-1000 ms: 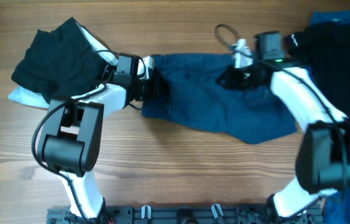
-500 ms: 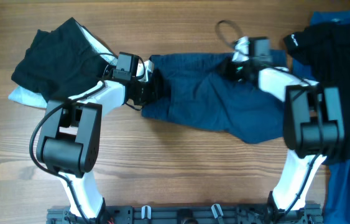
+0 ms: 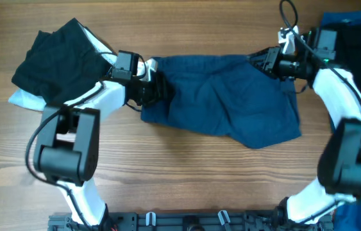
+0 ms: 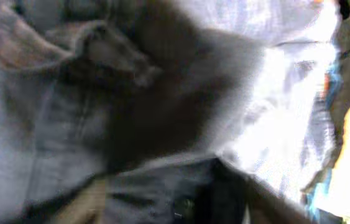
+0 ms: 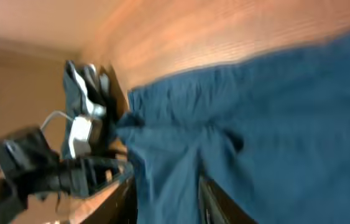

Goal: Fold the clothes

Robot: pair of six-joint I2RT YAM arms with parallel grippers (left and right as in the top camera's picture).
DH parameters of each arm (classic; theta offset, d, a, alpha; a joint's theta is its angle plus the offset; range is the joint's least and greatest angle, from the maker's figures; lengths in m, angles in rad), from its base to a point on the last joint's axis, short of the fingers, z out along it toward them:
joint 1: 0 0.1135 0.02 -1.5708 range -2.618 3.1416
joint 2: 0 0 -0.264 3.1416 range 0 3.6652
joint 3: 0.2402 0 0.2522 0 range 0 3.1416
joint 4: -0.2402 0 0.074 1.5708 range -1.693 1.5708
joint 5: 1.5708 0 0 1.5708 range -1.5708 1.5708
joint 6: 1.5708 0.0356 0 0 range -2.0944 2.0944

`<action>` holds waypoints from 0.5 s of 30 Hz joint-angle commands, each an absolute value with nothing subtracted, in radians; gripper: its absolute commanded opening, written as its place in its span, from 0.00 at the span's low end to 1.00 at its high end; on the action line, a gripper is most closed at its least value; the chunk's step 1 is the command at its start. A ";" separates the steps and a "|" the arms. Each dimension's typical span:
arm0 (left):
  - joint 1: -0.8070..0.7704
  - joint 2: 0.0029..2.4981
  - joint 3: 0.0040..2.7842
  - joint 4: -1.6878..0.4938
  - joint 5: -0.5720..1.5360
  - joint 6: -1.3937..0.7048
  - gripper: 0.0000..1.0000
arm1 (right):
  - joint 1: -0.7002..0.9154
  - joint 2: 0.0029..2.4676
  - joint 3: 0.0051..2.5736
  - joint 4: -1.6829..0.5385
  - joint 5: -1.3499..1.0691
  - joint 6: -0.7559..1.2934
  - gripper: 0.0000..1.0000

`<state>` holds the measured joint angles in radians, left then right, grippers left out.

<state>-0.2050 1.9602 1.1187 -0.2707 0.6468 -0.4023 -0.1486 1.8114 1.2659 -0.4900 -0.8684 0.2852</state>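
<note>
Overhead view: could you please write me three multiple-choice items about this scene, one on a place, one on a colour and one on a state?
1. Where does the black bundle with the white lining lie?
A. At the far left of the table
B. In the middle
C. At the near edge, between the arm bases

2. What colour is the garment lying between the left gripper and the right gripper?
A. Red
B. White
C. Dark blue

3. How does that garment lie?
A. Rolled into a tight ball
B. Spread out on the wood, creased
C. Hanging over the edge

Answers: 1 A, the bundle sits at the left end, beyond the left gripper. 2 C, the cloth is dark blue all over. 3 B, it lies opened out across the wood, not yet folded.
</note>
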 commanded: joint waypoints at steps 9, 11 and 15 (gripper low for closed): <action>0.033 1.900 1.113 -0.511 0.504 -0.339 0.98 | -0.005 1.807 1.150 -0.817 -0.352 0.314 0.10; 0.024 1.915 1.113 -0.511 0.504 -0.315 0.98 | 0.019 1.818 1.114 -0.812 -0.285 0.349 0.09; -0.028 1.990 1.113 -0.480 0.505 -0.294 0.94 | 0.021 1.854 1.077 -0.810 -0.167 0.385 0.08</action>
<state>0.0143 1.9064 1.1194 -0.4973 0.5507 -0.3363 0.0219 1.8133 1.1000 -0.8120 -0.3073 0.3378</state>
